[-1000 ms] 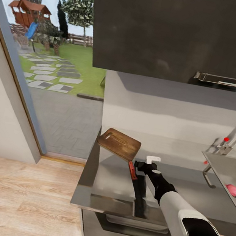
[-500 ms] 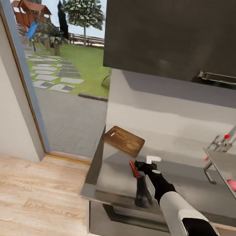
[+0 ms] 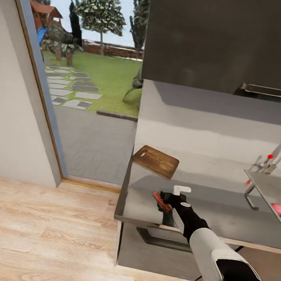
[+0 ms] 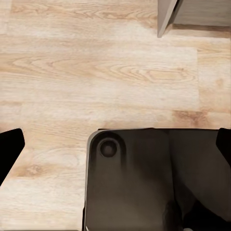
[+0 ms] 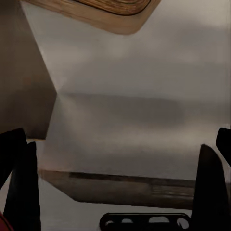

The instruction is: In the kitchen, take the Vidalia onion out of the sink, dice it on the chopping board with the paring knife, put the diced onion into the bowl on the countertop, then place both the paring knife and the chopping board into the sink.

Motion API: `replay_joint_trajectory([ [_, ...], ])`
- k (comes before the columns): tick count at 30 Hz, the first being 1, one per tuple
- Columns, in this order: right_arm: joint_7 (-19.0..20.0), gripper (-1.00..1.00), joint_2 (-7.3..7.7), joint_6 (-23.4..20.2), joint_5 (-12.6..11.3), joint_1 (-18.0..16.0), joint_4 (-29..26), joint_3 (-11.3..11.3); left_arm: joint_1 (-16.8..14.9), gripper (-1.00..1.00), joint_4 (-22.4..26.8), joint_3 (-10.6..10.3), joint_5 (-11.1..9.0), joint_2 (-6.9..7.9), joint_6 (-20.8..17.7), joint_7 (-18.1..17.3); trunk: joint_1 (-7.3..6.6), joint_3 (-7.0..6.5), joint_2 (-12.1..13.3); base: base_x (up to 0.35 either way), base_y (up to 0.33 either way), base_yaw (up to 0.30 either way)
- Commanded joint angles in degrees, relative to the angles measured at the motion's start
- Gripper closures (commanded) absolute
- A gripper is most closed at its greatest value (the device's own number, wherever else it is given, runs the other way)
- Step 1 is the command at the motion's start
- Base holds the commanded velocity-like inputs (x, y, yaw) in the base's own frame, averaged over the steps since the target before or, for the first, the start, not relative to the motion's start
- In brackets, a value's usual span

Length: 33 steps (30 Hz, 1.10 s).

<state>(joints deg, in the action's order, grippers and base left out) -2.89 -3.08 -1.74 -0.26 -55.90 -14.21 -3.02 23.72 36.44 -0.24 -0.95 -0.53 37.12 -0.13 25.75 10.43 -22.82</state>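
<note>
My right gripper (image 3: 167, 202) hangs over the grey countertop (image 3: 224, 214) near its front edge, open beside the paring knife (image 3: 161, 201), whose orange-red handle sticks out to its left. In the right wrist view the fingers (image 5: 19, 183) stand wide apart, with a red sliver beside one. The brown chopping board (image 3: 155, 161) lies at the counter's far left corner, and one corner of the chopping board (image 5: 103, 14) also shows ahead of the right wrist. The pinkish onion (image 3: 278, 209) sits in the steel sink (image 3: 270, 187) at the right edge. The bowl is out of view. My left gripper (image 4: 116, 143) is open above the robot's black base.
A dark wall cabinet (image 3: 230, 41) hangs over the counter. A chrome tap (image 3: 278, 160) with a red knob stands behind the sink. Left of the counter is a glass door onto a garden, with a pale wall (image 3: 10, 128) beside it. Wooden floor (image 3: 42, 234) lies in front.
The camera has moved: the counter, board and sink have slid right and up in the picture. The right arm and knife kept their place in it, ending nearer the counter's front edge.
</note>
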Motion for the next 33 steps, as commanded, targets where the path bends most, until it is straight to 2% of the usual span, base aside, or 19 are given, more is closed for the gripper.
replay_joint_trajectory([
  [1, -0.3, -1.0, -0.08, -0.5, 0.1, 0.0, 0.1, -0.5, 0.0, -1.0, 0.1, 0.0, -0.1, 0.0, 0.1, 0.0, 0.03, 0.12, -0.1, -0.038, 0.021, 0.0],
  [19, -0.3, -1.0, -0.35, -0.4, 0.1, 0.0, 0.1, -0.5, 0.0, -1.0, 0.0, 0.0, -0.1, 0.0, -0.1, 0.0, 0.03, 0.12, -0.1, -0.003, 0.002, 0.0],
  [28, -0.3, -1.0, -0.35, -0.4, 0.1, 0.0, 0.1, -0.5, 0.0, -1.0, 0.1, 0.0, -0.1, 0.0, 0.0, 0.0, 0.03, 0.12, -0.1, 0.218, -0.045, 0.0],
  [33, -0.3, -1.0, -0.35, -0.4, 0.1, 0.0, 0.1, -0.5, 0.0, -1.0, 0.0, 0.0, -0.1, 0.0, 0.0, 0.0, 0.03, 0.12, -0.1, 0.061, -0.014, 0.0],
])
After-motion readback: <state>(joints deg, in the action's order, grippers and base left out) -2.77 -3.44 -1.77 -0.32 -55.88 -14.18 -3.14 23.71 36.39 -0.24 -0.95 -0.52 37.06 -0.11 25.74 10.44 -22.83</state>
